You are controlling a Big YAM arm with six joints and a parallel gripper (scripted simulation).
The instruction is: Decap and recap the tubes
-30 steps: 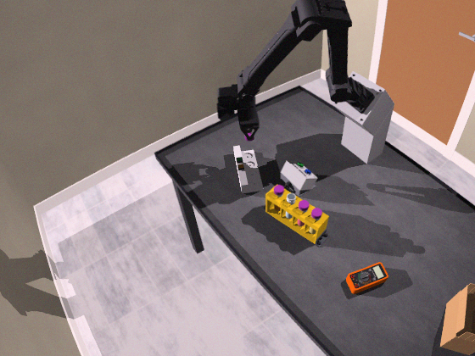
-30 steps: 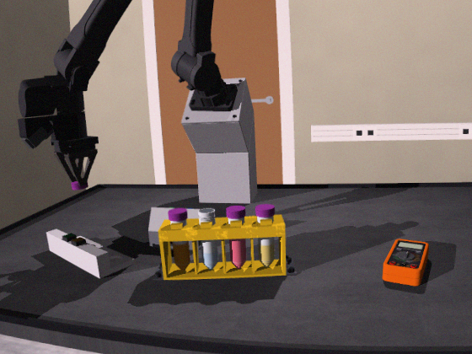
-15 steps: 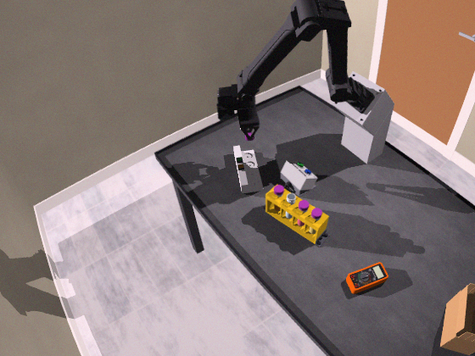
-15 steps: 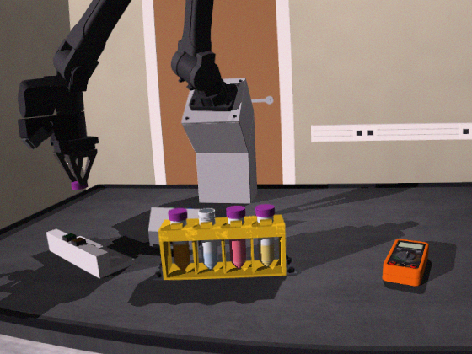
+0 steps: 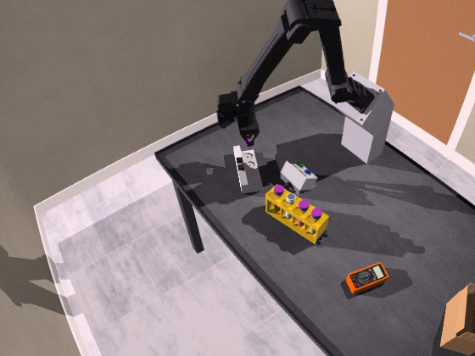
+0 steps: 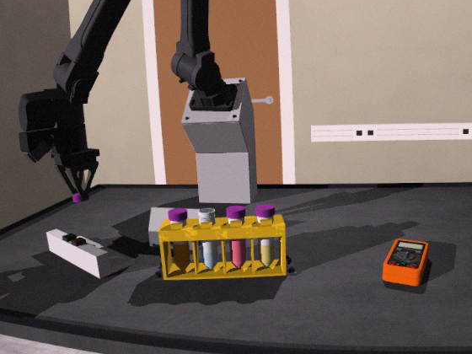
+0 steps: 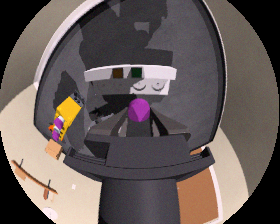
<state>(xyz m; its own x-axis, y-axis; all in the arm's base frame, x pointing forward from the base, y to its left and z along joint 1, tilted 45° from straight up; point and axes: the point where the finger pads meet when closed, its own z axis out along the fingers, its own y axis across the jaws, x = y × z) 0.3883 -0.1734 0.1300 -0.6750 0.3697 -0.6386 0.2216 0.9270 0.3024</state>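
Observation:
My gripper (image 5: 249, 141) (image 6: 80, 195) is shut on a purple cap (image 6: 77, 198) (image 7: 139, 110), held above the table beside the cap tray (image 5: 244, 181) (image 6: 80, 254) (image 7: 170, 73). Two round nests show lit and empty; the others lie in shadow. The amber lamp (image 5: 241, 167) (image 7: 118, 73) and green lamp (image 5: 239, 159) (image 7: 136, 73) look dark. In the yellow decapping station (image 5: 322, 227) (image 6: 223, 231) (image 7: 71, 107), tube 3 (image 5: 291, 197) (image 6: 206, 217) is uncapped. Purple caps sit on tube 4 (image 5: 278, 190) (image 6: 178, 214), tube 2 (image 5: 303, 205) (image 6: 235, 211) and tube 1 (image 5: 316, 213) (image 6: 265, 210).
The key housing (image 5: 296, 180) (image 6: 158, 220), with its green key (image 5: 301, 164) and blue key (image 5: 308, 171), stands between station and arm base. An orange multimeter (image 5: 366, 278) (image 6: 405, 263) lies past the station's tube 1 end. An open cardboard box (image 5: 455, 315) is at lower right.

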